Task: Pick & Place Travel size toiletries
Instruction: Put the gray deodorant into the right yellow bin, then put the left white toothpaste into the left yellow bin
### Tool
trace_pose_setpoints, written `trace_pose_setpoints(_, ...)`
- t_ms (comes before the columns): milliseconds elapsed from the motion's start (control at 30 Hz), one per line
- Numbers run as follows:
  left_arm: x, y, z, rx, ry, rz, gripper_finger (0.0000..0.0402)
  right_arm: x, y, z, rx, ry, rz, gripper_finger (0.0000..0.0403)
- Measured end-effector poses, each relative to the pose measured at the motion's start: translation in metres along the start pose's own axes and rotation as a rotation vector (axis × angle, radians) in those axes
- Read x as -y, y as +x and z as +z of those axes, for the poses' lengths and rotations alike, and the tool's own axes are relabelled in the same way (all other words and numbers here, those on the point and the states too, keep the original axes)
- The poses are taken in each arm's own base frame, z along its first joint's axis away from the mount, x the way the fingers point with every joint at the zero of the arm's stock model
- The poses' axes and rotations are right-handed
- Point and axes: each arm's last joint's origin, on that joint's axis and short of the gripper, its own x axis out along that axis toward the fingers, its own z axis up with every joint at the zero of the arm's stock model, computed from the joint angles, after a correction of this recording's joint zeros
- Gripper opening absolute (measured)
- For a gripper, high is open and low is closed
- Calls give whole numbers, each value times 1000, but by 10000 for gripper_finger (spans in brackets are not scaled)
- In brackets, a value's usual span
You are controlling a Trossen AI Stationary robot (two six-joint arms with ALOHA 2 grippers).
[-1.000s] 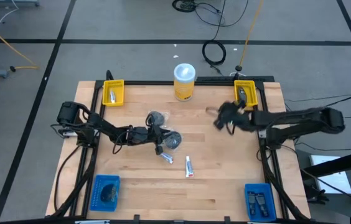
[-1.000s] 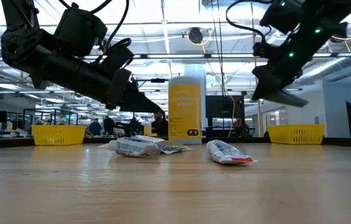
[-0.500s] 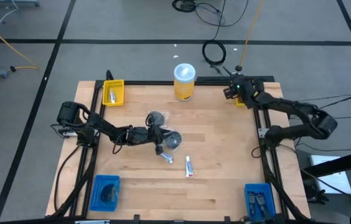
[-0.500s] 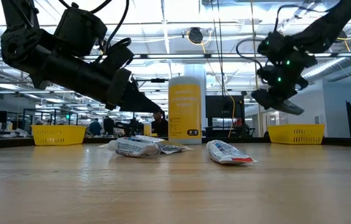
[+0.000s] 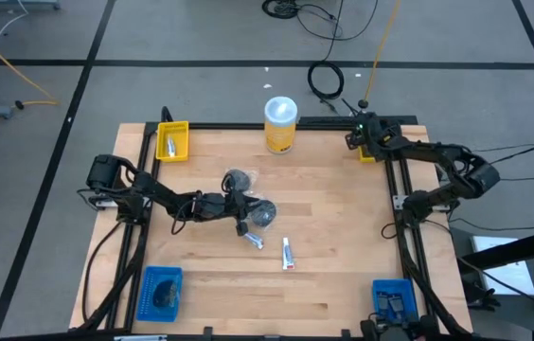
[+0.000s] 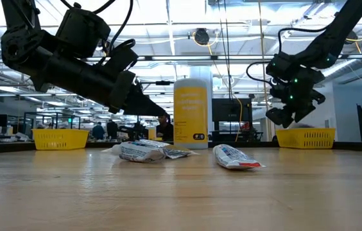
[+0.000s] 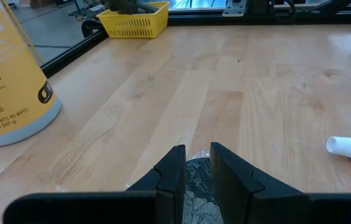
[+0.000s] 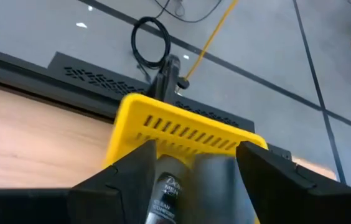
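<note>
Yellow bins mark the table's far corners. At left-centre, the left gripper (image 5: 239,202) hovers unmoved, fingers nearly closed over a wrapped disc (image 7: 195,180) and clasping nothing. A white tube (image 5: 287,253) lies in open wood with free room all round. At right, the right gripper (image 5: 354,139) has swung from mid-table to the far-right yellow bin (image 8: 182,132), fingers spread, with a dark grey piece (image 8: 163,190) between them: delivery looks imminent, close to the table edge.

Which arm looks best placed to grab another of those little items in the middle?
The left: its gripper hangs right over the wrapped discs, while the right gripper is off at the yellow bin.
</note>
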Motion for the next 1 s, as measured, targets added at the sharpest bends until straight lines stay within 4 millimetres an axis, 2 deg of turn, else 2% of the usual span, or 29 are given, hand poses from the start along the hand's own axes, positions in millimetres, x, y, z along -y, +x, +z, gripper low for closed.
trace_pose_setpoints(333, 0, 0, 0, 0, 0, 0, 74, 3, -2, 2, 8, -5, -3, 219)
trace_pose_setpoints(433, 0, 0, 0, 0, 0, 0, 74, 4, -12, 6, 48, -11, 12, 215)
trace_pose_setpoints(567, 0, 0, 0, 0, 1, 0, 74, 0, -38, 15, 143, -7, 76, 206)
trace_pose_setpoints(667, 0, 0, 0, 0, 1, 0, 74, -8, -63, 19, 223, -19, 227, 200)
trace_pose_setpoints(800, 0, 0, 0, 0, 1, 0, 74, -27, -100, 17, 320, -65, 549, 195)
trace_pose_setpoints(900, 0, 0, 0, 0, 1, 0, 74, -45, -123, 0, 362, -103, 758, 192)
trace_pose_setpoints(1000, 0, 0, 0, 0, 1, 0, 74, -63, -140, -30, 394, -130, 898, 189)
